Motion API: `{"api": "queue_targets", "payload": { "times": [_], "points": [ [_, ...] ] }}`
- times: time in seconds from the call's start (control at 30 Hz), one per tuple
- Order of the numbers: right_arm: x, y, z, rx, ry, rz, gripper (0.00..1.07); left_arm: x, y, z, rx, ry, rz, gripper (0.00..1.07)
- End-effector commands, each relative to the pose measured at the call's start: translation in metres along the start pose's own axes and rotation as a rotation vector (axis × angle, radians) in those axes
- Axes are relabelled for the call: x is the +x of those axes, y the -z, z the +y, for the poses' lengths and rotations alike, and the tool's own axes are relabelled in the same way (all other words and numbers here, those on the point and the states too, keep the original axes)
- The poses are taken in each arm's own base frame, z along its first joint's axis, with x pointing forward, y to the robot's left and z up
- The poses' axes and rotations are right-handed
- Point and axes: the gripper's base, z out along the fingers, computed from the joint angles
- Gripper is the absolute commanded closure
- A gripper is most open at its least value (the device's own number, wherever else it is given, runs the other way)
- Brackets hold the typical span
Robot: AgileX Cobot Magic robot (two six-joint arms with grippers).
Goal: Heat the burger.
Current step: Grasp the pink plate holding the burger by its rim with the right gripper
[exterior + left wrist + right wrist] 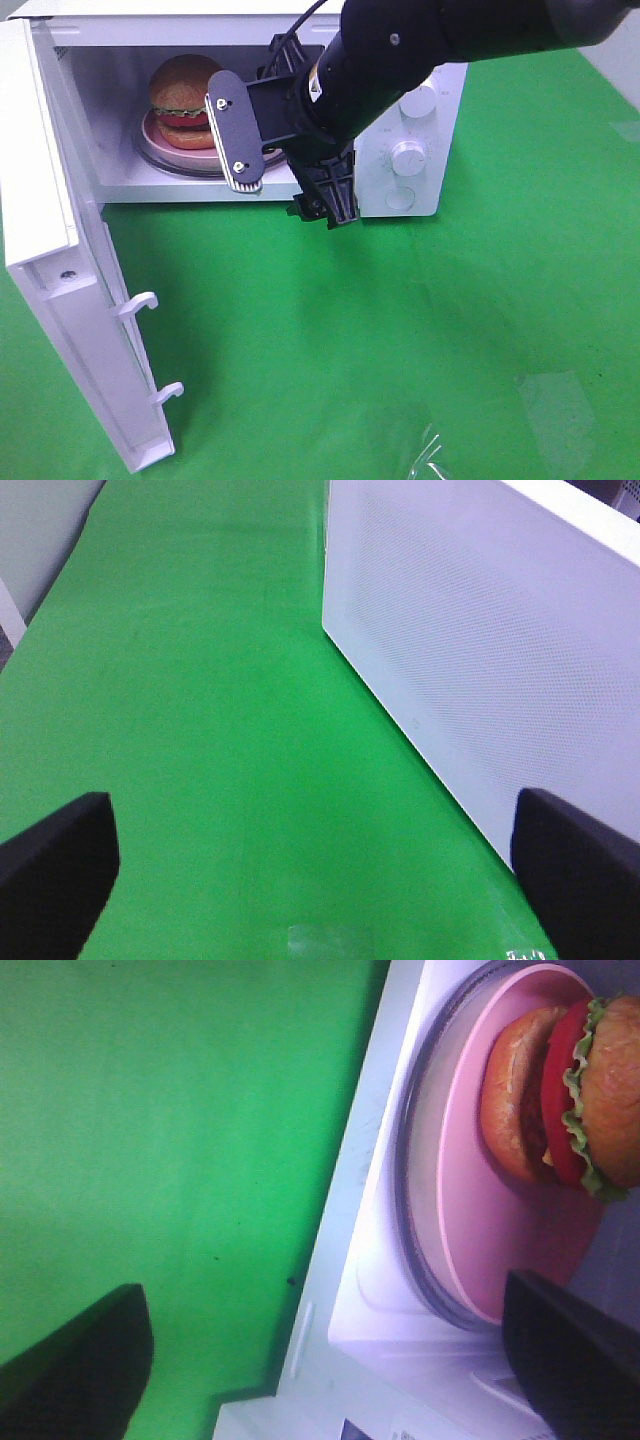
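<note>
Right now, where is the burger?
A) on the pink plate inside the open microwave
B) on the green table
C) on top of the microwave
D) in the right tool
A: the burger sits on the pink plate inside the microwave, whose door stands open.

right arm (450,40): extended from upper right, across middle | right gripper (285,165): jaws wide apart, empty | left gripper (320,880): jaws wide apart, empty

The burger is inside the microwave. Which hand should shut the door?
Probably left. The left hand faces what looks like the outside of the door, ready to push. The right hand hangs before the microwave opening, in the door's way.
</note>
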Motion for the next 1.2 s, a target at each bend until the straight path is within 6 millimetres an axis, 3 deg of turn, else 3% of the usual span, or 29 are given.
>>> {"api": "queue_targets", "payload": {
  "times": [0.03,0.33,0.47,1.2],
  "points": [
    [-0.001,-0.008,-0.005,0.011,-0.014,-0.003,0.18,0.000,0.000,0.000,-0.002,0.002,-0.012,0.07],
    [-0.007,-0.038,-0.017,0.038,-0.014,-0.013,0.19,0.000,0.000,0.000,-0.002,0.002,-0.012,0.07],
    [0.000,-0.057,-0.023,0.042,-0.037,0.001,0.21,0.000,0.000,0.000,-0.002,0.002,-0.012,0.07],
    [0.012,-0.100,-0.031,0.055,-0.084,0.012,0.24,0.000,0.000,0.000,-0.002,0.002,-0.012,0.07]
  ]
}}
